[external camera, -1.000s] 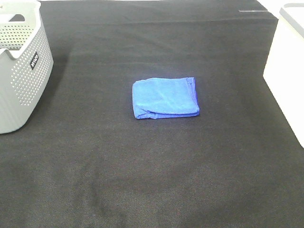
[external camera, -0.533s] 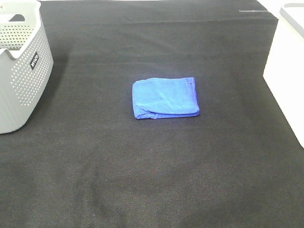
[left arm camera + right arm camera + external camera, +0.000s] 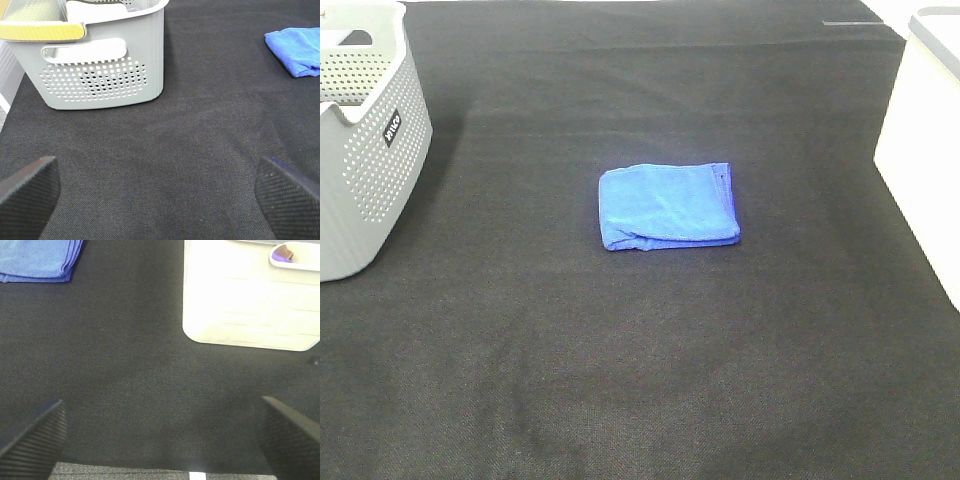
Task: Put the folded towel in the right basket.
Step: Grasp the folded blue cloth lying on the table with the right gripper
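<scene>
1. Left claw [image 3: 159, 200] was spread wide and empty, high over the tabletop [image 3: 620, 380] near the gray basket [image 3: 370, 170].
2. Right claw [image 3: 162, 437] was also released, holding nothing, near the white right basket [image 3: 925, 150].
3. Folded blue towel [image 3: 668, 205] lay flat mid-tabletop, between the baskets and touching neither.

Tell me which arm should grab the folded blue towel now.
Right, probably. The right pincer is open, and its wrist view shows both the folded blue cloth towel and the white plastic basket. The left wrist view mainly faces the grey perforated basket.
</scene>
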